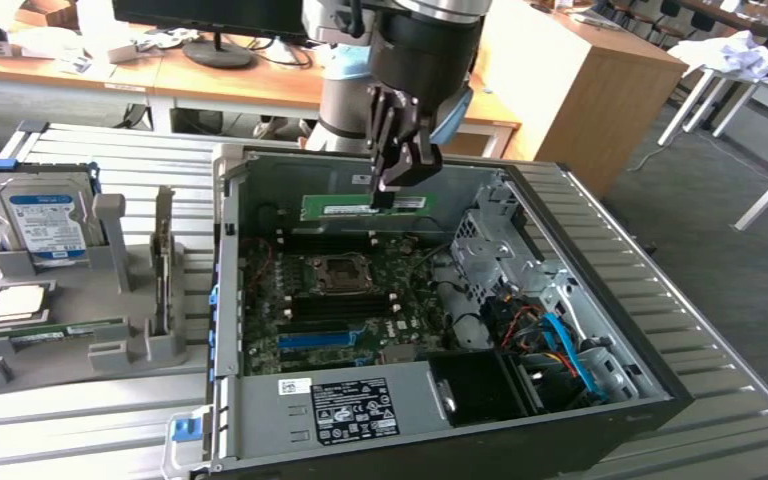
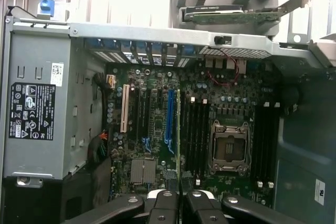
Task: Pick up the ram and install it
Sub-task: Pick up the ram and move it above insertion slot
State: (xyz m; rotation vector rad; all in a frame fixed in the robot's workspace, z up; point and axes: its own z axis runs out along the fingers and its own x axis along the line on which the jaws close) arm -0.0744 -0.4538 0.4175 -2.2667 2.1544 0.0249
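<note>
**Item under inspection.** The ram (image 1: 337, 208) is held in the pincer (image 1: 384, 198), which is closed narrowly on the stick's upper edge at about mid-length. The stick hangs above the open computer case (image 1: 651, 390), well away from the case's far wall, above the board and touching nothing below it.

**Orientation.** The long axis runs level across the exterior view, from its left to its right, parallel to the far wall. In the wrist view the stick shows edge-on as a thin green line (image 2: 179, 129) running straight out from between the fingertips.

**Governing relation.** The black memory slots (image 2: 195, 135) lie directly below the pincer, between the held stick's line and the processor socket (image 2: 229, 148). The stick's axis is parallel to them. It appears to sit just beside the outermost slot rather than squarely over one, though that offset is a judgement. The ram is not yet seated.

**Surroundings.** The case stands mid-bench (image 1: 744, 440), with its power supply (image 1: 344, 410) along the near edge. A grey rack (image 1: 104, 350) holding a hard drive (image 1: 44, 220) stands towards the bench edge on the exterior view's left, well apart from the pincer.
</note>
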